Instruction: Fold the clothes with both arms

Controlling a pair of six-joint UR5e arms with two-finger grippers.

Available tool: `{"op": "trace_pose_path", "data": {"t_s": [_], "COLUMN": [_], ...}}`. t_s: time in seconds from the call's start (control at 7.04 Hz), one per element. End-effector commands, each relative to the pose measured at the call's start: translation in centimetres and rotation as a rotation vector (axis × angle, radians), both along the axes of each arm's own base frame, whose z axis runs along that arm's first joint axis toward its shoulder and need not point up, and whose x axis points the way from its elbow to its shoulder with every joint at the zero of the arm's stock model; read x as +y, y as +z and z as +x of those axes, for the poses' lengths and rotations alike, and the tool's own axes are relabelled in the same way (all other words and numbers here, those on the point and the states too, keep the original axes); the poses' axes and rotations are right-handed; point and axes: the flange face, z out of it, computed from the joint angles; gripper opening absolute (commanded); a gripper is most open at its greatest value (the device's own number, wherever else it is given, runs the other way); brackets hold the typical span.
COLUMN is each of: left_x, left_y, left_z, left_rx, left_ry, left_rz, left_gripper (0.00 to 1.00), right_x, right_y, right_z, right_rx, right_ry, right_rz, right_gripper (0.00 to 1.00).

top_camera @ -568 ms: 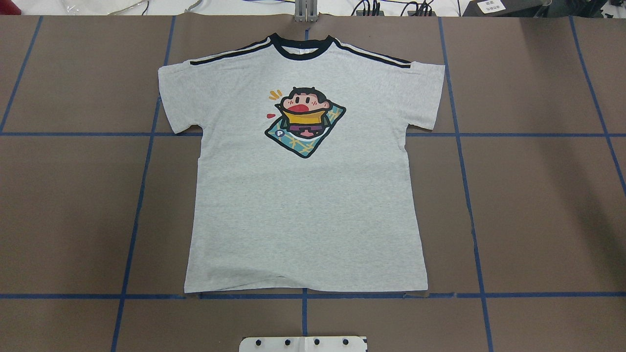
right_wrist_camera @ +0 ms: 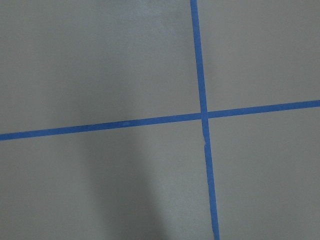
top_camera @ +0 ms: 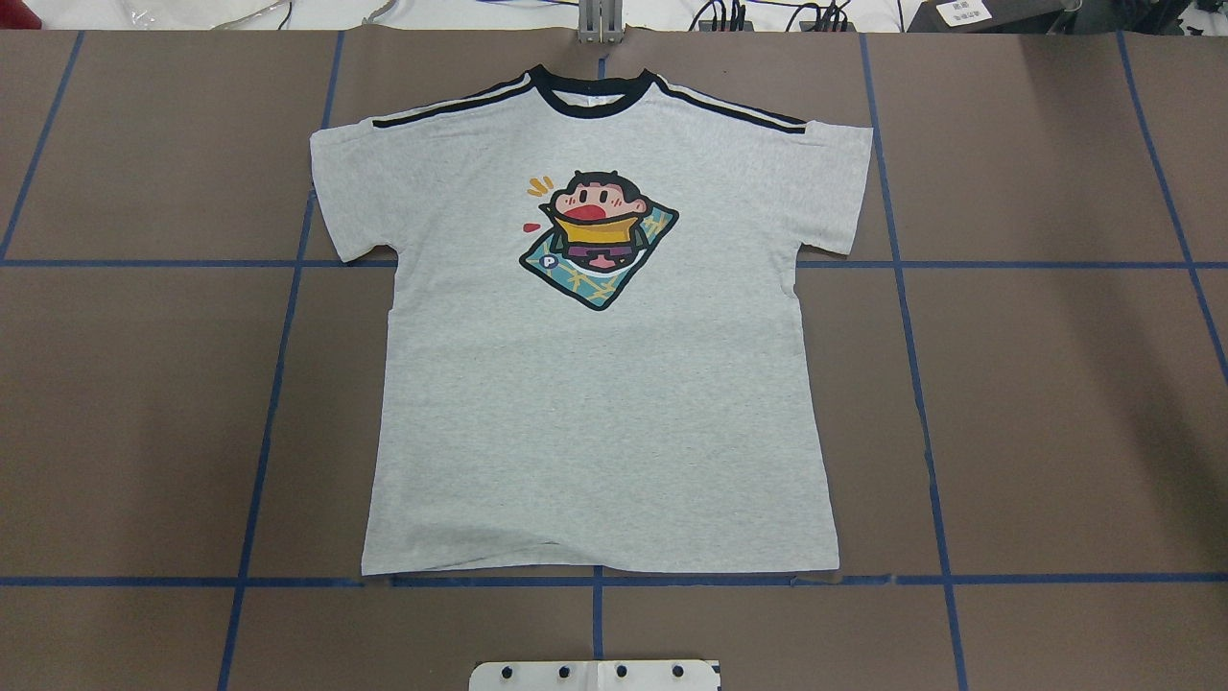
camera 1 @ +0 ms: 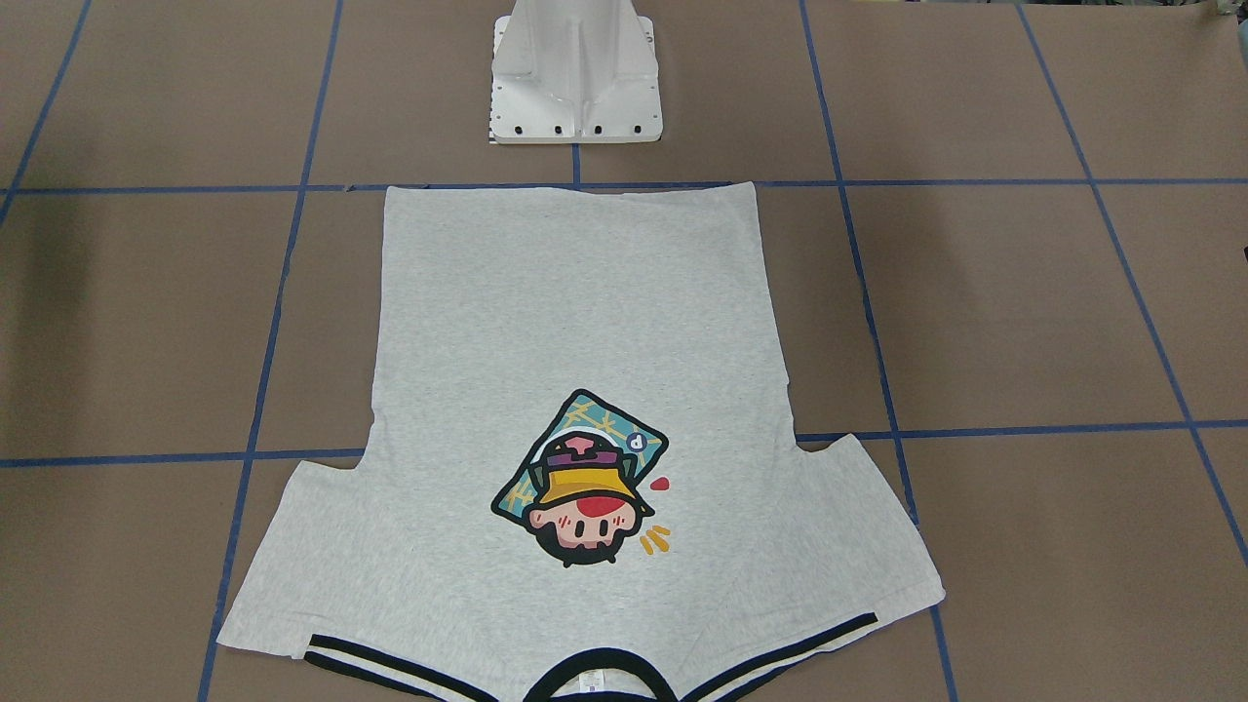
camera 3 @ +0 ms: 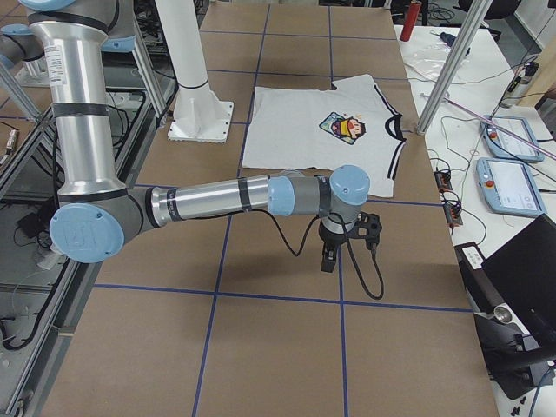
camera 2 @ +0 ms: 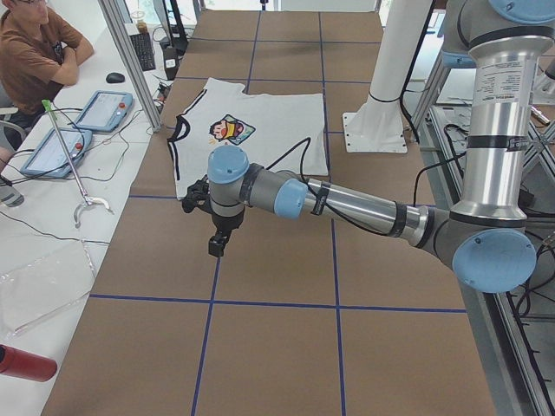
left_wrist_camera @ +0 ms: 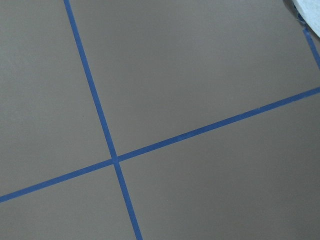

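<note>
The light grey T-shirt lies flat and spread out, print side up, with its black neckband at the far edge and its hem toward the robot base; it also shows in the front-facing view. A corner of it shows in the left wrist view. My left gripper hangs over bare table off the shirt's left sleeve, clear of the cloth. My right gripper hangs over bare table off the right sleeve. Both show only in the side views, so I cannot tell whether they are open or shut.
The white pedestal base stands just behind the hem. Blue tape lines grid the brown table. A person sits at a side bench with control pendants and a red bottle.
</note>
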Motion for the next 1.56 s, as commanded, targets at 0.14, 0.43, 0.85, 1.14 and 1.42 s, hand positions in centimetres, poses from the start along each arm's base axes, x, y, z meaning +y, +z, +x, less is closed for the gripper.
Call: {"op": "trace_pose_path", "data": {"t_s": [0.14,0.43,0.85,1.14,1.42], "left_x": [0.1,0.2,0.1,0.2,0.3], "left_y": [-0.2,0.0,-0.2,-0.4,-0.9], "left_z": [0.0,0.0,0.0,0.0,0.0], "left_rx": [0.002,-0.001,0.002,0.004,0.000], "left_ry": [0.000,-0.001,-0.006,-0.005,-0.007], "left_rz": [0.002,0.001,-0.001,0.002,0.014], "left_gripper": [0.99,0.99,0.99,0.99,0.99], "right_x": [0.0,-0.1,-3.5,-8.9,-14.4], "right_y": [-1.4,-1.1,0.0,-0.9,-7.2], "right_z": [-0.3,-0.4,-5.5,-12.8,-19.1], "right_rx": [-0.052,-0.058,-0.091,-0.168,-0.188], "right_ry": [-0.004,-0.003,0.014,0.112,0.132], "right_rz": [0.022,0.032,0.137,0.122,0.139], "right_gripper": [1.00,1.00,1.00,1.00,0.99]}}
